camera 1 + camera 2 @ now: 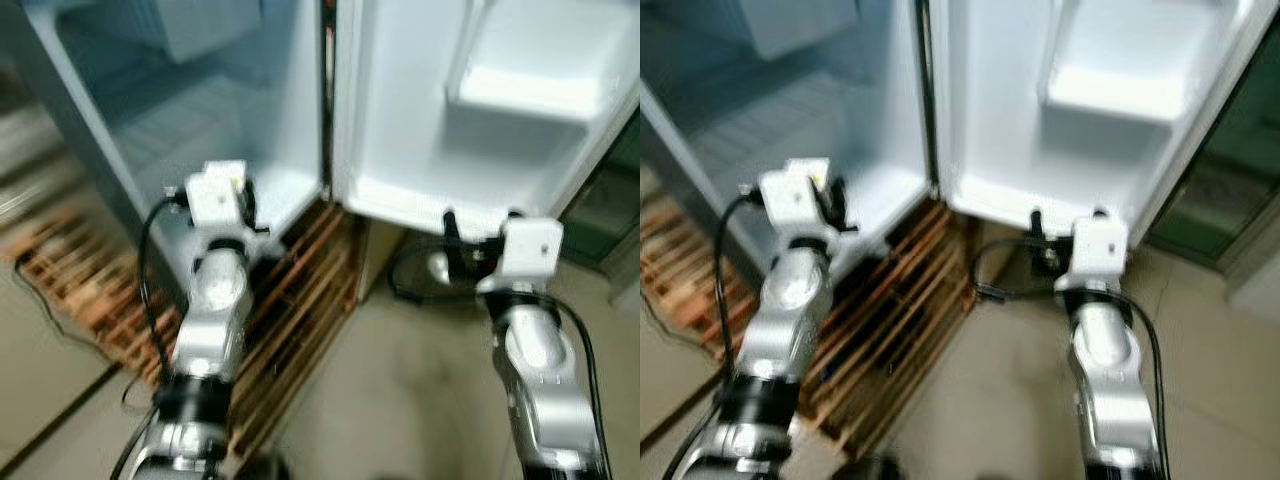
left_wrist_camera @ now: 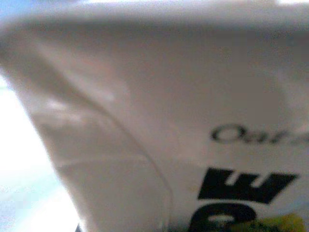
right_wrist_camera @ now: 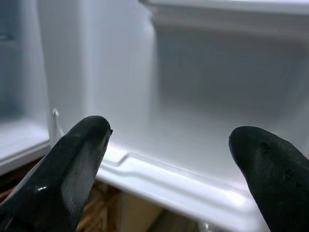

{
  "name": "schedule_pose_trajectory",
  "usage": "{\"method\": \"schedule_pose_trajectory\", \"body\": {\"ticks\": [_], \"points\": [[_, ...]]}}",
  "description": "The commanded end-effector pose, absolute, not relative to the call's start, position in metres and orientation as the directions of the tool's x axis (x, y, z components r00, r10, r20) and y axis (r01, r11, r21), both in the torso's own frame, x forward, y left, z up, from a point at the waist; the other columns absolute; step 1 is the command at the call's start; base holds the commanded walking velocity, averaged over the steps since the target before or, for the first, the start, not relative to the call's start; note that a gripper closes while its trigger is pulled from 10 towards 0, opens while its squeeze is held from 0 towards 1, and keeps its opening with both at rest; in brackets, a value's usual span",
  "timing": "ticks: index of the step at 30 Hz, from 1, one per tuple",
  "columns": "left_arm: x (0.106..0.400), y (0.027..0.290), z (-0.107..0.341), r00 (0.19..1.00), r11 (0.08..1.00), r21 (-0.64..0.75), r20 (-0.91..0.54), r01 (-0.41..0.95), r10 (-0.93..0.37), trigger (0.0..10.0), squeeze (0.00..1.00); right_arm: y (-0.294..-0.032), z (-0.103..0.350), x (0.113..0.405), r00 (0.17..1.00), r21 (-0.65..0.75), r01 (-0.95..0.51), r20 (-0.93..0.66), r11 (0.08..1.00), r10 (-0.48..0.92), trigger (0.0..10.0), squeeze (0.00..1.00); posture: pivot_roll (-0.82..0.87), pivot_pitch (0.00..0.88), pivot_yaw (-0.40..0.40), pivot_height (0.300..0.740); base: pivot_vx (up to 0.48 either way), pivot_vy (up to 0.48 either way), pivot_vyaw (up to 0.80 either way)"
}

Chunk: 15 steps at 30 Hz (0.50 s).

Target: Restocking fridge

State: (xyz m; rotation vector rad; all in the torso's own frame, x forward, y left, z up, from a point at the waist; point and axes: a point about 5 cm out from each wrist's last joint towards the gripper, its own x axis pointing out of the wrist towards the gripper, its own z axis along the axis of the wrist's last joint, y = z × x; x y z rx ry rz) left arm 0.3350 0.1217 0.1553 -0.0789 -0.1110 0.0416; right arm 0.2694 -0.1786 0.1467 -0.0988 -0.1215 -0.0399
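Observation:
A white oat drink carton [image 2: 193,121] with black lettering sits right against the left wrist camera, and my left gripper [image 1: 222,185] is shut on it. That gripper is raised at the lower front edge of the open fridge compartment [image 1: 200,110]. The fridge door [image 1: 400,100] stands open to the right, with a white upper door shelf [image 1: 530,90] and a bare bottom door shelf [image 3: 193,140]. My right gripper [image 3: 169,159] is open with nothing between its black fingers [image 3: 72,164]. It hovers just below and in front of the bottom door shelf.
The fridge stands on a wooden slatted pallet [image 1: 300,290] that reaches toward my left arm. A black cable [image 1: 410,275] loops in the air by my right gripper. Something dark green [image 1: 610,200] stands beyond the door's right edge.

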Motion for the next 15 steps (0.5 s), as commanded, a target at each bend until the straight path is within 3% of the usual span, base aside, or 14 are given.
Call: {"method": "schedule_pose_trajectory", "body": {"ticks": [1,15], "points": [[0.336,0.1238,0.1521,0.995,0.997,-0.066,0.091,-0.045,0.051,10.0,0.0,-0.1754,0.1463,0.2707,0.992,-0.089,0.034,0.123,0.995,-0.023,10.0,0.07,-0.2,0.0,0.012,0.74,0.0,0.0,0.74],[0.3373,0.1192,0.1477,0.997,0.997,-0.07,0.065,-0.032,0.036,10.0,0.0,-0.173,0.1421,0.2734,0.994,-0.107,0.006,0.11,0.994,0.006,10.0,0.08,-0.2,0.0,0.015,0.74,0.0,0.0,0.73]]}}
